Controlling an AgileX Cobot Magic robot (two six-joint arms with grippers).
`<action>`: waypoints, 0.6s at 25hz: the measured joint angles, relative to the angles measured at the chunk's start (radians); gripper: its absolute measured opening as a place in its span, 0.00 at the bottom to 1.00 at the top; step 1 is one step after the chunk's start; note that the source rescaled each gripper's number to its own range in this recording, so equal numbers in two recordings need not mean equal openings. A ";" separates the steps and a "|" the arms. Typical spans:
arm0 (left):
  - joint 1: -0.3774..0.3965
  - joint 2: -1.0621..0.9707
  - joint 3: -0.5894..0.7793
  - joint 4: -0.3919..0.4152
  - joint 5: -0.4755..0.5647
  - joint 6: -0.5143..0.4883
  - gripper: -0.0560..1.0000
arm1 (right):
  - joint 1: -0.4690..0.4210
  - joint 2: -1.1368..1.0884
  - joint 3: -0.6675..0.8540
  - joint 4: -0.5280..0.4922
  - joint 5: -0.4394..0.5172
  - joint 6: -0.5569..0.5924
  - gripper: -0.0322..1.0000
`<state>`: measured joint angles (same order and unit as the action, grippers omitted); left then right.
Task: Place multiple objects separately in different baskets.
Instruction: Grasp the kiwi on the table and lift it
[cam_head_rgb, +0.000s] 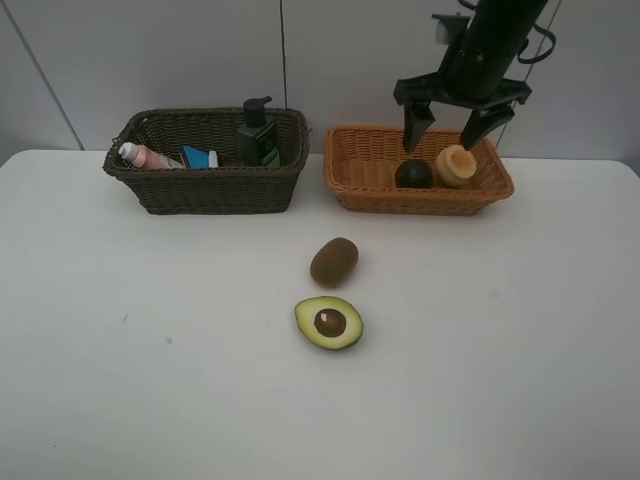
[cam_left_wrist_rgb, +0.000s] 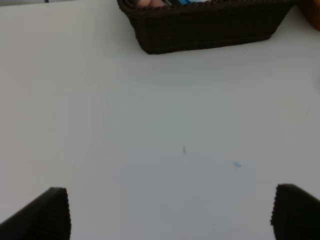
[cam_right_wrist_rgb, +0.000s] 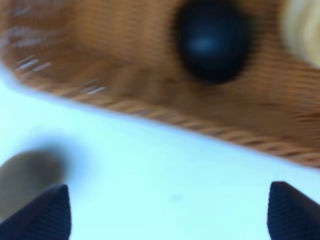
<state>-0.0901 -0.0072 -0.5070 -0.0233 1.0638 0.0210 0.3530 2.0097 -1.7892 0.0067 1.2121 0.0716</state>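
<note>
Right jaws wide open, empty, above mangosteen (cam_head_rgb: 413, 173); left jaws wide open, empty.

It looks like a robot test lab: a plain white table (cam_head_rgb: 120, 400), grey wall panels (cam_head_rgb: 150, 60) and a black robot arm (cam_head_rgb: 495, 40).

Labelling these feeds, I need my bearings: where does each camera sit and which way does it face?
Exterior high: mounted high, looking down on the white table, dark basket, kiwi, avocado half; right gripper open over the orange basket.
Left wrist: on the left arm, facing across the table toward the dark basket; left gripper shows, open.
Right wrist: on the right arm, looking down, blurred, at orange basket and mangosteen; right gripper shows too.
Shared: exterior and left wrist both show the dark basket.
</note>
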 joint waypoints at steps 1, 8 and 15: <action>0.000 0.000 0.000 0.000 0.000 0.000 1.00 | 0.035 -0.013 0.013 0.000 0.001 0.009 0.99; 0.000 0.000 0.000 0.000 0.000 0.000 1.00 | 0.258 -0.035 0.110 0.018 0.004 0.111 0.99; 0.000 0.000 0.000 0.000 0.000 0.000 1.00 | 0.291 -0.020 0.150 0.016 0.010 0.227 0.99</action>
<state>-0.0901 -0.0072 -0.5070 -0.0233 1.0638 0.0210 0.6439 1.9901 -1.6390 0.0228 1.2218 0.2982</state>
